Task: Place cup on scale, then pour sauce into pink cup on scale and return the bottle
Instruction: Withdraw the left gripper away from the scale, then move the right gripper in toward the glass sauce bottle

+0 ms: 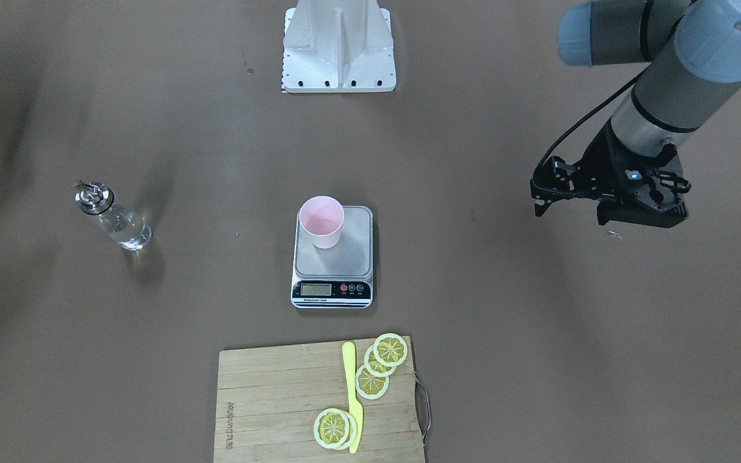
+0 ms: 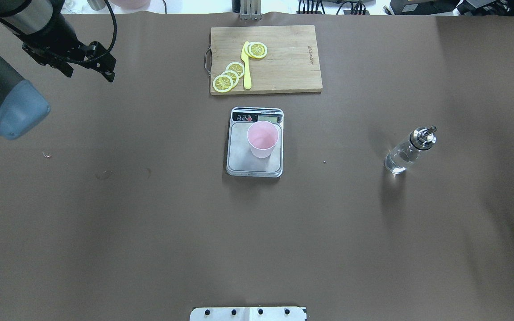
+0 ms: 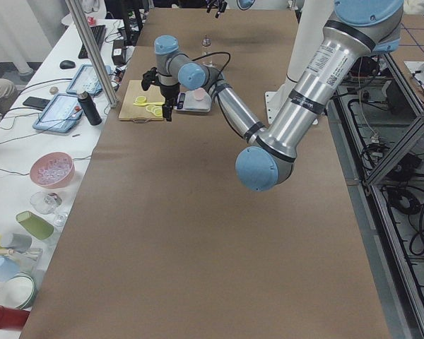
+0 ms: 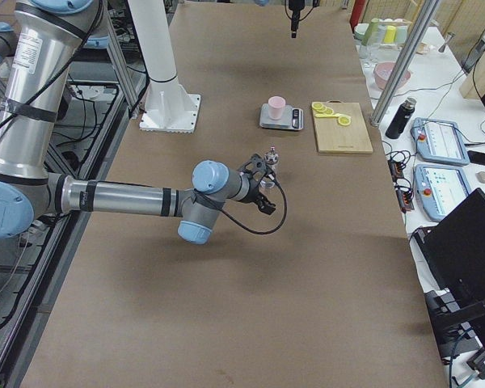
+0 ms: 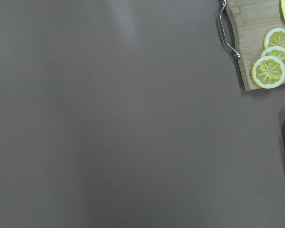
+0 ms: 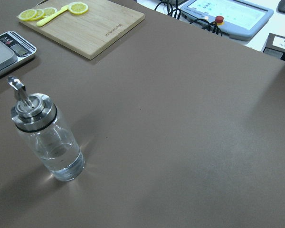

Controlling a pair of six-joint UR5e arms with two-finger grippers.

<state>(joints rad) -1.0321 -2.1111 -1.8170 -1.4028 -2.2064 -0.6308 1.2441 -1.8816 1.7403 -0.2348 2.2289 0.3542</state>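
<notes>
The pale pink cup (image 1: 322, 222) stands upright on the grey platform of the scale (image 1: 348, 260) at the table's middle; they also show in the overhead view, cup (image 2: 262, 140) on scale (image 2: 243, 164). The clear glass bottle (image 2: 406, 154) with its metal spout stands upright on the table on my right side, holding a little clear sauce (image 6: 59, 159). My left gripper (image 2: 104, 62) hangs open and empty, high over the far left of the table. My right gripper (image 4: 259, 182) is close beside the bottle; it is open.
A wooden cutting board (image 2: 283, 62) with lemon slices (image 2: 228, 76) and a yellow knife (image 2: 246, 67) lies beyond the scale. The robot's base plate (image 1: 338, 64) is on my side of the table. Side benches (image 3: 49, 169) hold bowls and tablets.
</notes>
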